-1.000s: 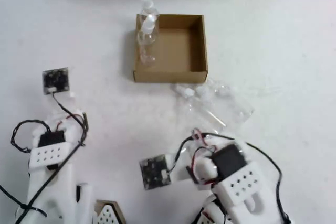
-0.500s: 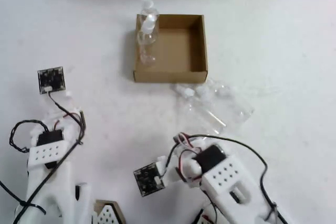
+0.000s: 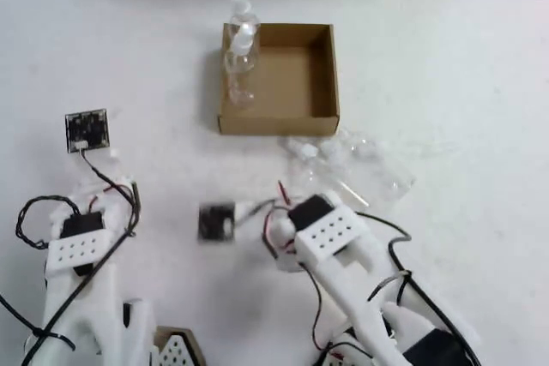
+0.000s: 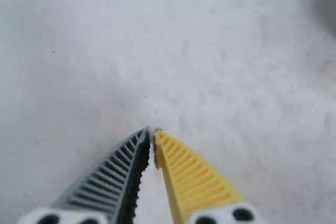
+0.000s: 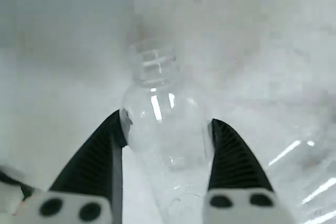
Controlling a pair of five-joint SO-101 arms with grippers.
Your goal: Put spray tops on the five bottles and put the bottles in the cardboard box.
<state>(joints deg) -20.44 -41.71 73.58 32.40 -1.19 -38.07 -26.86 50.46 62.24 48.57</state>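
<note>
On white table [image 3: 446,57], on the near side of the cardboard box [image 3: 279,122], holds an uncapped bottle [image 5: 163,135] clamped in the right gripper [image 5: 166,120], neck left free, probably for capping. Rests the left gripper [image 4: 153,132], tips pressed together, over bare table farther left. Cannot count capped bottles [image 3: 240,57] against the box's left wall, nor sort the clear heap [image 3: 360,169] before it.
</note>
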